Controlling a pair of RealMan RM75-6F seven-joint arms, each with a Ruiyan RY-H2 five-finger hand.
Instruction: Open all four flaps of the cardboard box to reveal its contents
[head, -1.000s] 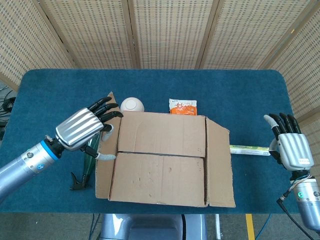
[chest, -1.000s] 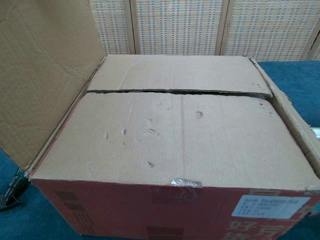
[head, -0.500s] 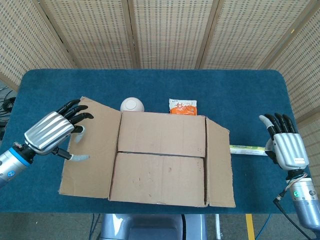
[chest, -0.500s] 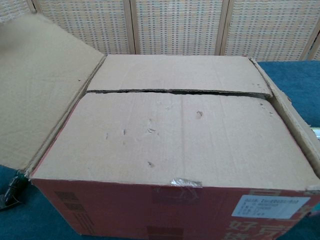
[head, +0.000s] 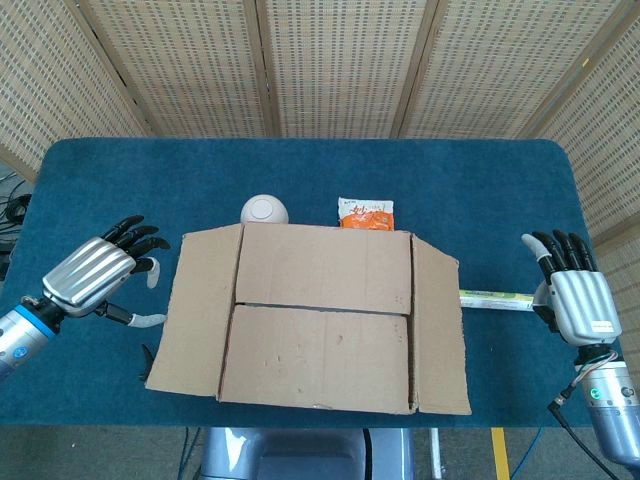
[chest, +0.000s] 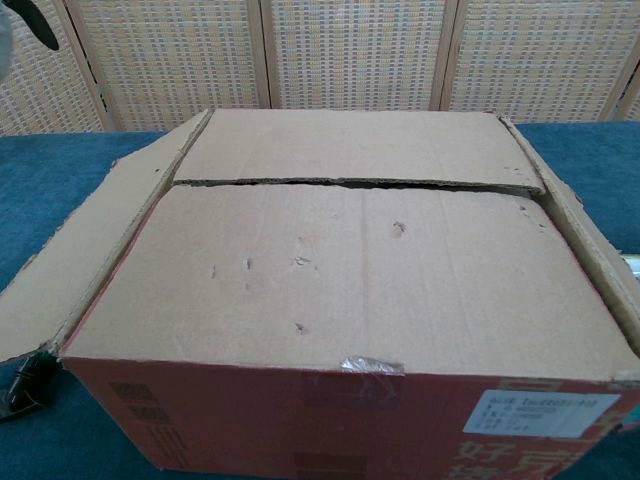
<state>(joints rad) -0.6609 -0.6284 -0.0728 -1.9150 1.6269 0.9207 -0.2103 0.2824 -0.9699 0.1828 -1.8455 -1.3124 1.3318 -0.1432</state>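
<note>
The cardboard box (head: 325, 315) stands mid-table. Its left flap (head: 195, 305) is folded outward and slopes down, and its right flap (head: 440, 330) is folded outward too. The far flap (head: 325, 270) and the near flap (head: 315, 355) lie flat and meet at a seam, hiding the contents. My left hand (head: 95, 275) hovers open just left of the left flap, not touching it. My right hand (head: 575, 295) is open, well right of the box. The chest view shows the left flap (chest: 90, 260), the far flap (chest: 360, 145) and the near flap (chest: 350, 280) from the front.
A white round object (head: 264, 210) and an orange packet (head: 366, 213) lie behind the box. A long yellow-green strip (head: 497, 299) lies between the right flap and my right hand. A black tool (chest: 25, 385) pokes out under the left flap. Blue cloth (head: 300, 165) covers the table.
My left hand has swung out to the left and let go of the left flap. The flap has dropped from upright to sloping outward. My right hand has barely moved.
</note>
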